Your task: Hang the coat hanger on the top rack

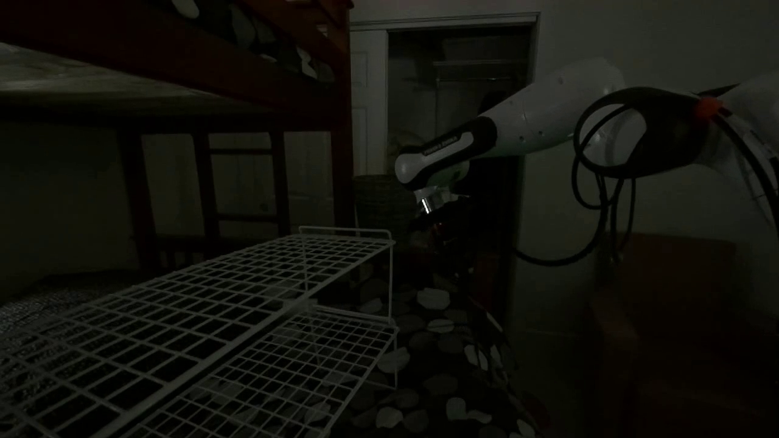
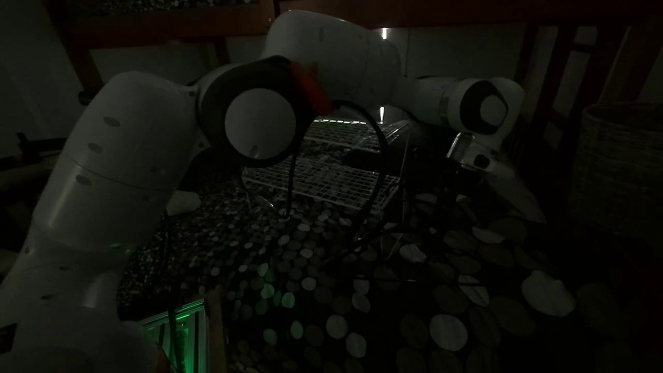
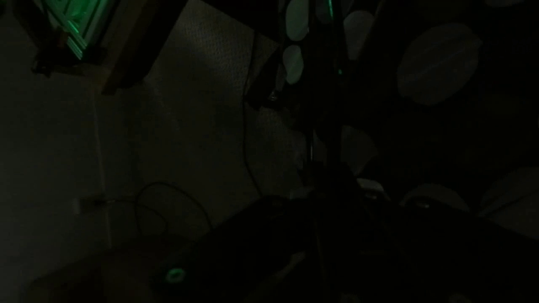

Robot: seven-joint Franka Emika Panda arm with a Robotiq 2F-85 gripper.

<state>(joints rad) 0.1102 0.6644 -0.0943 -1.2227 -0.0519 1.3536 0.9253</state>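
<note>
The scene is very dark. The top rack [image 1: 243, 334] is the broad white wire tier at the left in an exterior view; it also shows behind the arm in an exterior view [image 2: 344, 135]. My gripper [image 1: 453, 252] is beyond the rack's far end and to its right, apart from it. The gripper also shows dimly in an exterior view [image 2: 451, 194]. In the wrist view, the dark fingers [image 3: 326, 170] come together on thin dark bars of the coat hanger [image 3: 338, 54]. The hanger's thin dark outline [image 2: 414, 281] hangs over the spotted bedding, away from the rack.
The smaller lower wire tier [image 1: 310, 359] sits under the top rack. The rack stands on a bed with spotted bedding [image 1: 435, 298]. A bunk bed frame [image 1: 342, 140] rises behind. A woven basket [image 1: 380, 201] stands beyond the rack. A reddish chair [image 1: 675, 286] is at the right.
</note>
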